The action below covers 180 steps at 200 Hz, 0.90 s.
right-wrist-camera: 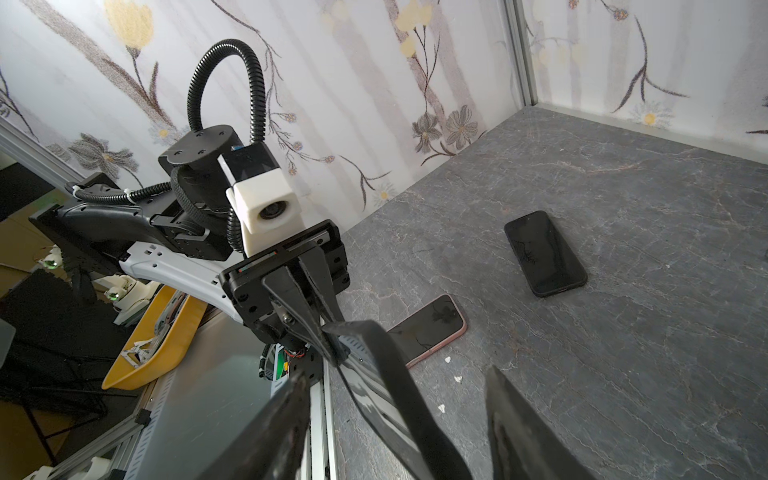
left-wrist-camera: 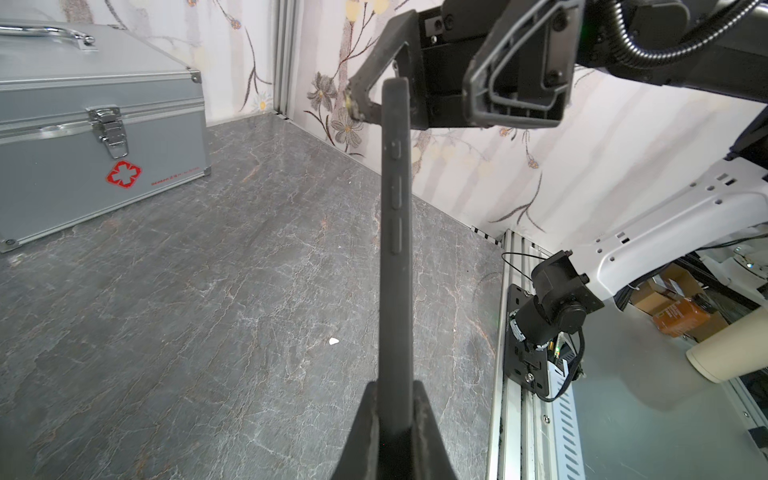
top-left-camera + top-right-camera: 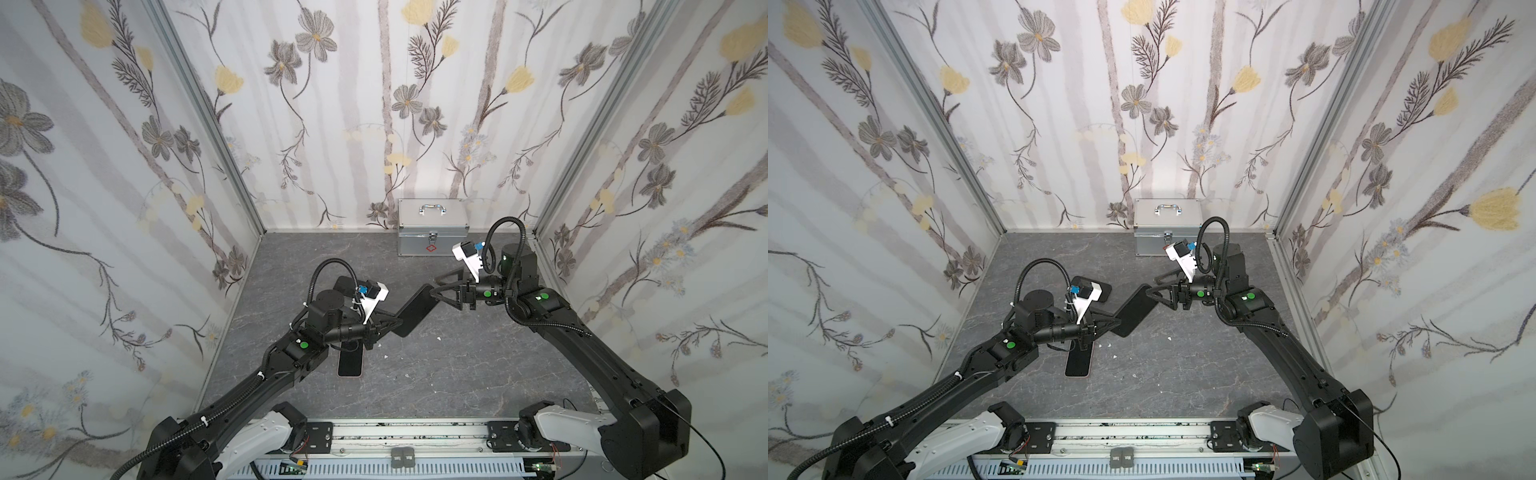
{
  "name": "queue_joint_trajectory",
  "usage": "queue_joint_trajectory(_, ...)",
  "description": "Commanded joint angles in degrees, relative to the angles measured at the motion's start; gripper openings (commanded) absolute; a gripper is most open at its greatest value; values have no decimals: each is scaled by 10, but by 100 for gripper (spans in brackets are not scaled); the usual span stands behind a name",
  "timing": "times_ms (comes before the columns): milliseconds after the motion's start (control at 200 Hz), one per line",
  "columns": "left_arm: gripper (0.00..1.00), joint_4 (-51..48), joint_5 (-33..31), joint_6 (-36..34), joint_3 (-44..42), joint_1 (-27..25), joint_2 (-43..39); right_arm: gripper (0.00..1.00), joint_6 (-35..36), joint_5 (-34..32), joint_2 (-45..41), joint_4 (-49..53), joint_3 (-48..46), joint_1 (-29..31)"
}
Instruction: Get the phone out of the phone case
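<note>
**A:** So where's the phone right now, and who's got it?

**B:** It's up in the air over the middle of the desk (image 3: 457,374). The left fingers (image 2: 361,432) are pinched tight on the near end of the phone case (image 3: 415,309). From there its long axis runs diagonally away and rightward, straight into the right fingers (image 1: 519,432). Those are spread open and straddle the far end with a gap showing, so they're not gripping anything as far as I can see. Any peel comes down to that far end, I'd guess.

**A:** Is the phone actually in there?

**B:** Looks like it. The right wrist view shows a glossy face I take for the phone (image 1: 374,407), but the left wrist view only gives the case's button edge. I also can't tell if a right fingertip touches the rim. There's a pink-rimmed phone (image 3: 349,363) half under the left arm and a black phone (image 1: 544,253) lying on the desk.
</note>
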<state>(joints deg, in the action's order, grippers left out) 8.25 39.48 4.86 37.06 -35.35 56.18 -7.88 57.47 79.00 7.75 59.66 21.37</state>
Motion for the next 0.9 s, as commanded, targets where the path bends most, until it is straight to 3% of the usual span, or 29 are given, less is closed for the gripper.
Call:
queue_joint_trajectory(0, 0, 27, 26, -19, 4, 1, -6, 64, 3, 25, 6, -12, 7, 5)
queue_joint_trajectory(180, 0, 25, 25, -28, -1, 1, -10, 51, -1, 60, 12, -15, 9, 8)
queue_joint_trajectory(460, 0, 26, 31, -35, 0, 0, -8, 41, -49, 94, 18, -56, -6, 13)
queue_joint_trajectory(894, 0, 23, 36, -50, -6, 1, 2, 37, -59, 132, 21, -60, -10, 18)
